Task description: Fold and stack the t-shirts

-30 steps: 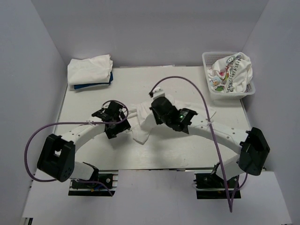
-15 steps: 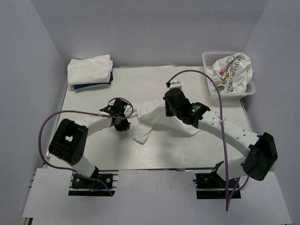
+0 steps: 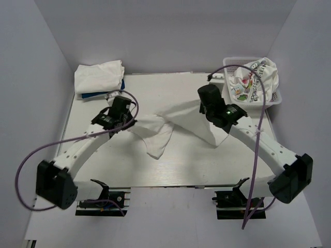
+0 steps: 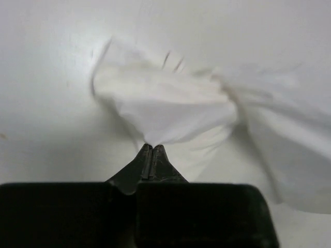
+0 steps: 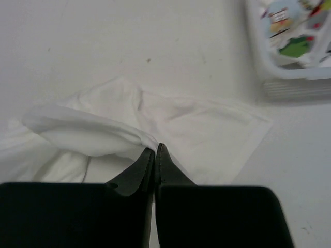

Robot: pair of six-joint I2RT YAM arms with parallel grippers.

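A plain white t-shirt (image 3: pixel 160 132) lies crumpled mid-table, pulled out between both arms. My left gripper (image 3: pixel 130 122) is shut on its left end; in the left wrist view the fingertips (image 4: pixel 150 146) pinch a bunched fold of the white t-shirt (image 4: pixel 170 111). My right gripper (image 3: pixel 202 109) is shut on the right part, its tips (image 5: pixel 156 148) clamping a raised fold of the t-shirt (image 5: pixel 201 129). Folded t-shirts are stacked at the back left, white (image 3: pixel 98 76) over dark blue (image 3: pixel 103 95). A cartoon-print t-shirt (image 3: pixel 254 77) sits in the basket.
The white lattice basket (image 3: pixel 256 102) stands at the back right corner, its wall also in the right wrist view (image 5: pixel 295 85). Purple cables loop over both arms. White walls enclose the table on three sides.
My left gripper closed on the shirt's left end. Both arms moved apart and toward the back, the right one toward the basket, stretching the shirt out between them.
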